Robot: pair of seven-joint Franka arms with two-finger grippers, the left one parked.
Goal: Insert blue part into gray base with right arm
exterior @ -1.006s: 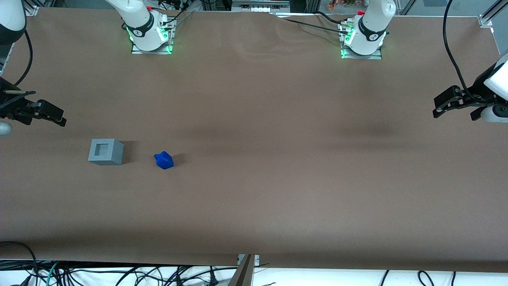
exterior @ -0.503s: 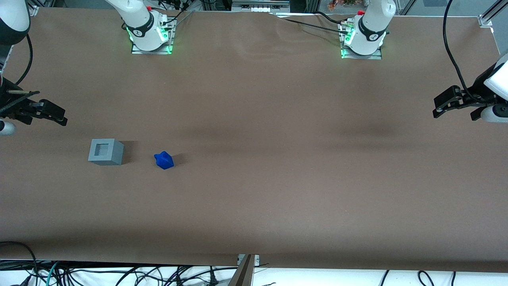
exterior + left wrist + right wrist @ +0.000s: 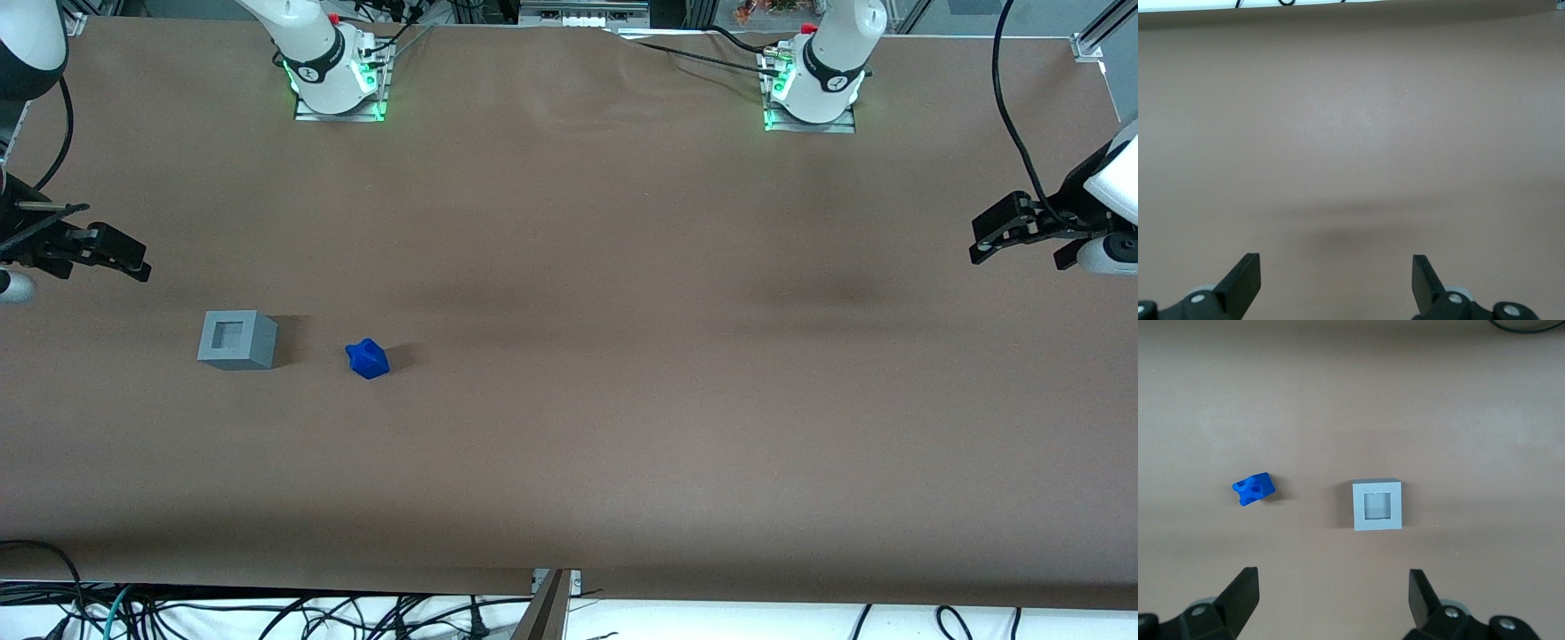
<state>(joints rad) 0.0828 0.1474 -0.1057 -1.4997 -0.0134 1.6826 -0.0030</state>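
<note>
My gripper (image 3: 133, 264) hangs jaws apart, empty, near the gray base (image 3: 236, 340); I should descend squarely over the blue part (image 3: 367, 358) beside it.

Setting: robotics lab bench.
Work surface: long table (image 3: 622, 400) under a plain brown cover, slightly wrinkled near the arm bases.
Arm mounts: two white arm bases (image 3: 333, 76) bolted to metal plates, green status lights glowing at each.
Cabling: loose black cables (image 3: 267, 613) bundled along the table edge nearest the front camera; more run in by the bases.
Framing: aluminium extrusion (image 3: 1098, 36) at the table corner.
Right arm: gripper (image 3: 133, 265) hovers over the table, fingers spread.
</note>
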